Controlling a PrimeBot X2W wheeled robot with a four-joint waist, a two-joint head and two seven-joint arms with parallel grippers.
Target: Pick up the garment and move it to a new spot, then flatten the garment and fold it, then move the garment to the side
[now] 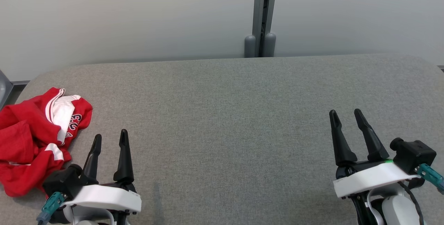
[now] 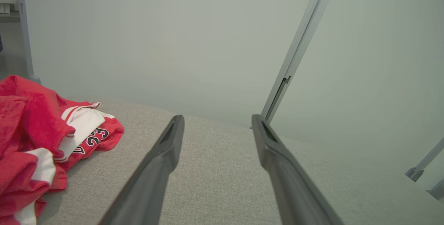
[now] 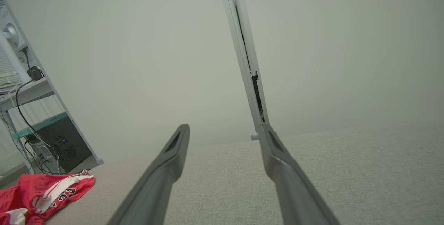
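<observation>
Stage: opening of the task, by my judgement. The pick-up has not begun, and nothing is lifted, flattened or folded.
Done: nothing that shows.
Left to do: the whole sequence, namely grasp and carry to a new spot, spread flat, fold, then shift to the side.
Garment: a red sports jersey (image 1: pixel 27 138) with white trim and striped edging. Its black numerals, outlined in white, look like 23.
Garment condition: crumpled into a loose heap with deep folds. A white-lined part is turned outward, and neither the neckline nor the hem can be told apart for certain.
Garment position: on the grey fabric-covered counter (image 1: pixel 225 114), at its far left and close to the rounded corner. A little of it seems to reach the left edge.
Left gripper (image 1: pixel 111 134): just to the right of the jersey, near it but not touching. Its fingers (image 2: pixel 164 159) are spread wide with only bare counter between them, so it has hold of nothing.
Right gripper (image 1: pixel 345 111): well apart from the jersey, at the counter's right side, spread wide and empty.
Free space: the broad middle of the counter lies bare, a likely place to lay the jersey out.
Likely first move: the left gripper seems best placed for the grasp, being the nearer one.
</observation>
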